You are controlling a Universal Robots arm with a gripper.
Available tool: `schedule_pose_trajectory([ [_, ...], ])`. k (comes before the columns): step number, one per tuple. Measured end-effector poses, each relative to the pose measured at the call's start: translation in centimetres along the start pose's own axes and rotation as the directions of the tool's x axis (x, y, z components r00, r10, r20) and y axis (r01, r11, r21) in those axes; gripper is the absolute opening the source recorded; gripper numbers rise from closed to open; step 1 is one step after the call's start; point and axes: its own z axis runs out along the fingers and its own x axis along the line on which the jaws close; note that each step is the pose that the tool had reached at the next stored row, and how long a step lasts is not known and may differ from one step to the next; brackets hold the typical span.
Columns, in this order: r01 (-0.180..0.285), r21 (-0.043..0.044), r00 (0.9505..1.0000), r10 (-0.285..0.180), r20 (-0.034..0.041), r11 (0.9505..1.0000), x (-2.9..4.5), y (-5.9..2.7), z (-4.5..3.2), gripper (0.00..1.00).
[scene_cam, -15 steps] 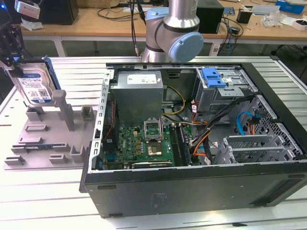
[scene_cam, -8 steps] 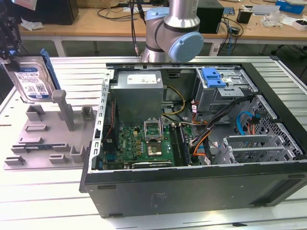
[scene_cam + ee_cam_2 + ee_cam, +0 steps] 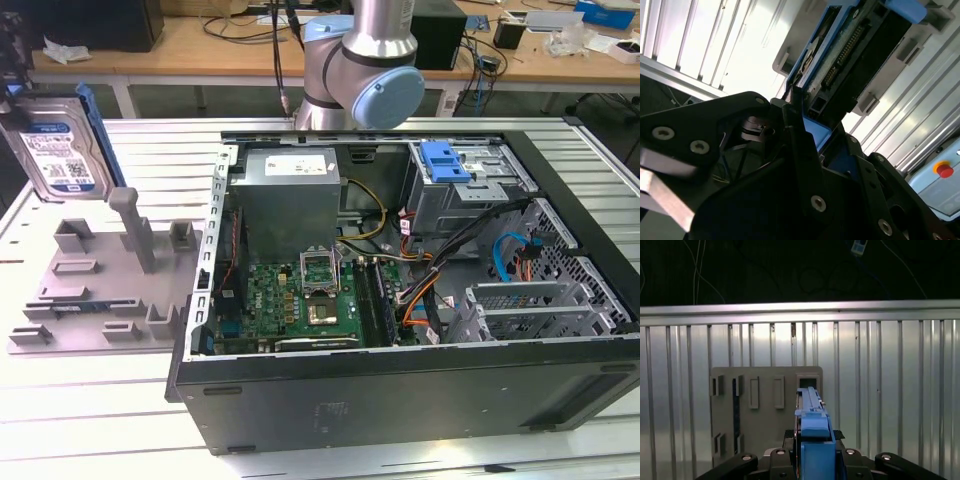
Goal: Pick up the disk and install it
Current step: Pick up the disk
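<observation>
The disk (image 3: pixel 60 150) is a silver hard drive with a white-and-blue label in a blue carrier frame. It hangs tilted in the air at the exterior view's left, above the grey fixture plate (image 3: pixel 100 290). My gripper (image 3: pixel 812 462) is shut on its blue frame. In the first wrist view the disk (image 3: pixel 812 427) is edge-on over the grey plate (image 3: pixel 765 410). In the second wrist view its circuit-board underside (image 3: pixel 850 55) faces the camera, with the black fingers (image 3: pixel 800 130) clamped on the frame's end.
The open computer case (image 3: pixel 400 390) lies on the ribbed metal table (image 3: pixel 80 420). Inside are a motherboard (image 3: pixel 310 295), a power supply (image 3: pixel 290 195) and a metal drive cage with a blue bracket (image 3: pixel 445 160). The arm's base joint (image 3: pixel 365 70) stands behind the case.
</observation>
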Motion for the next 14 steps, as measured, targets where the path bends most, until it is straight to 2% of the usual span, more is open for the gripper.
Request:
schedule_pose_trajectory([
  [8,0.0,0.0,1.0,0.0,0.0017,1.0,0.14,-0.03,-2.02,0.36],
  [14,0.001,0.0,1.0,-0.001,0.0036,1.0,0.33,-0.06,-4.01,0.36],
])
